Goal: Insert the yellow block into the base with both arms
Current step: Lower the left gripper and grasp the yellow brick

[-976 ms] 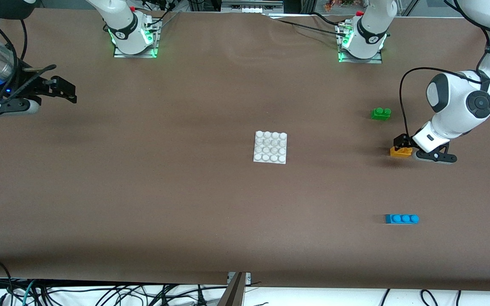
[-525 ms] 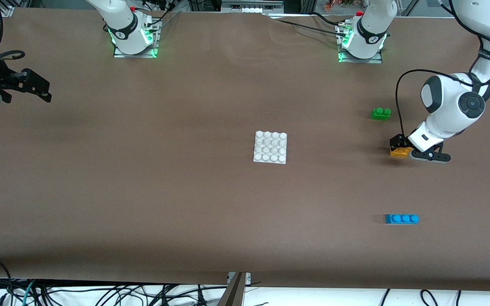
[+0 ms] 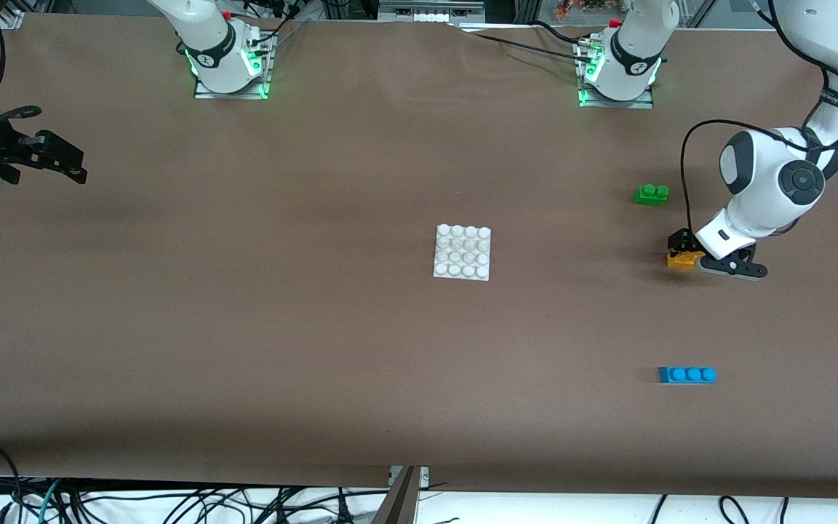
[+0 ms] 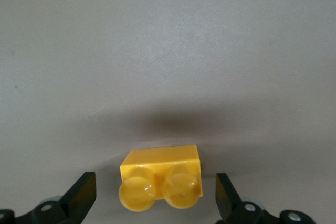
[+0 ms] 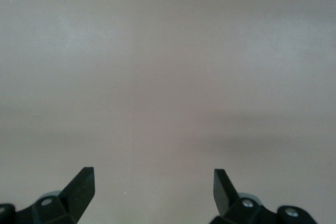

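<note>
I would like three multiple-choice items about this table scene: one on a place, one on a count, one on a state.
1. What lies between the left gripper's open fingers?
A. the yellow block
B. the green brick
C. the blue brick

2. How many studs does the base carry?
A. nine
B. sixteen
C. twelve

3. How is the right gripper?
A. shut on a brick
B. open, over bare table
C. pressing the base

Key: 1 A, the left wrist view shows it between the fingers, not yet clamped; 2 B, four rows of four; 3 B, its wrist view shows spread fingers and only the table.
</note>
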Tool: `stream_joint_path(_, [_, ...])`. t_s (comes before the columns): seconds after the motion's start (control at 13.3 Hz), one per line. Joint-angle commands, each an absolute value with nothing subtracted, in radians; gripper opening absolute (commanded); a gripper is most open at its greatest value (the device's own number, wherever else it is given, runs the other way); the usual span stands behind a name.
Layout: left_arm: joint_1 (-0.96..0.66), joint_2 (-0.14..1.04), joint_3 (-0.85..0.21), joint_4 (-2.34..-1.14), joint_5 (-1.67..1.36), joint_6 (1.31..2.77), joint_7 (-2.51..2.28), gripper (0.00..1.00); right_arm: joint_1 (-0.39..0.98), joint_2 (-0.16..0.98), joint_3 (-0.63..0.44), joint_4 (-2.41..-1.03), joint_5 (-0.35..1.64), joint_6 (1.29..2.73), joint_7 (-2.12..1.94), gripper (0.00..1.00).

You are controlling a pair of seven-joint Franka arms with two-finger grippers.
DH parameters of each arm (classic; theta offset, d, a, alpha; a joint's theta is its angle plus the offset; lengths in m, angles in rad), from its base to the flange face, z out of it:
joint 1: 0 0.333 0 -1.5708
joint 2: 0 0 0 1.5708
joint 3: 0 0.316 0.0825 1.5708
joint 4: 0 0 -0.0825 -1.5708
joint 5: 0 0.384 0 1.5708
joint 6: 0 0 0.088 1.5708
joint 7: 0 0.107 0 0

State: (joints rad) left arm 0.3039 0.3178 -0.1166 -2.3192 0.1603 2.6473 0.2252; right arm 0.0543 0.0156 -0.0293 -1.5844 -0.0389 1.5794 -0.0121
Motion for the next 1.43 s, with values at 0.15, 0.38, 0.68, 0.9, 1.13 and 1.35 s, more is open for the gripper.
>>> stream_joint_path(0.15, [0.324, 0.322, -0.126, -2.326, 0.186, 2.669, 0.206, 1.00, 0.051, 0.025, -0.029, -1.555, -0.040, 1.552, -0.031, 1.00])
stream_joint_path(0.38, [0.324, 0.316, -0.132, -2.333, 0.186, 2.668, 0.154, 0.97, 0.051, 0.026, -0.028, -1.555, -0.038, 1.551, -0.026, 1.00])
stream_joint_path(0.68, [0.324, 0.311, -0.138, -2.333, 0.186, 2.668, 0.110, 0.84, 0.054, 0.020, -0.020, -1.555, -0.025, 1.546, -0.021, 1.00])
stream_joint_path(0.9, [0.322, 0.310, -0.140, -2.333, 0.184, 2.668, 0.110, 0.76, 0.058, 0.017, -0.018, -1.554, -0.008, 1.537, -0.023, 1.00])
stream_joint_path(1.13, [0.324, 0.308, -0.146, -2.333, 0.184, 2.668, 0.110, 0.39, 0.060, 0.017, -0.018, -1.554, -0.002, 1.536, -0.028, 1.00])
stream_joint_path(1.35, [0.322, 0.301, -0.147, -2.332, 0.184, 2.661, 0.113, 0.27, 0.058, 0.017, -0.020, -1.554, 0.023, 1.536, -0.028, 1.00])
